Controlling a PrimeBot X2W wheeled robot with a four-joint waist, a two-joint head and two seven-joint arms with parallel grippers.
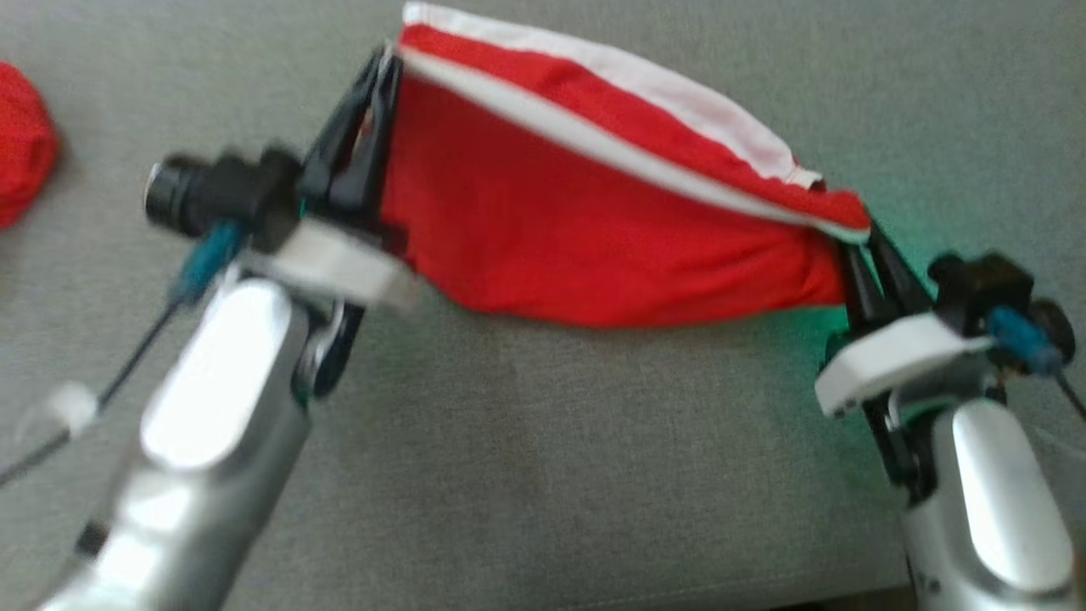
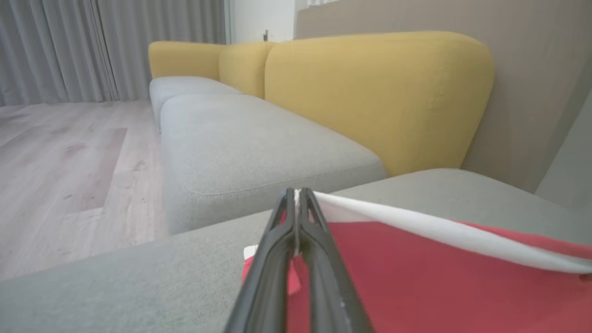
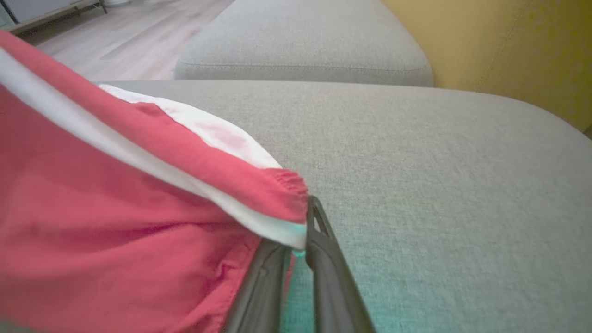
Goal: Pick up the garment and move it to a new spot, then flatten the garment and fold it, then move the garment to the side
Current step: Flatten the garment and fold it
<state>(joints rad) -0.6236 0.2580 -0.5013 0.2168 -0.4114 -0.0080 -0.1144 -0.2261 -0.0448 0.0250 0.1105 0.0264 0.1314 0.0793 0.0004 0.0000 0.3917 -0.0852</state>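
Grey sofa cushion, yellow backrest, wooden floor, grey curtains

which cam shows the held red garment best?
Head view: whole red garment spans left gripper to right gripper. Left wrist view catches one pinched corner; right wrist view the other end, cropped.

Head camera looks down; both wrist cameras skim low, sharing the garment.

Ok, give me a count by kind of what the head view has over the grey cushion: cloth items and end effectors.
Held garment, red with white trim: 1
Loose red cloth bundle at the left edge: 1
End effectors, left end effector and right end effector, each shut on the garment: 2
Total: 4
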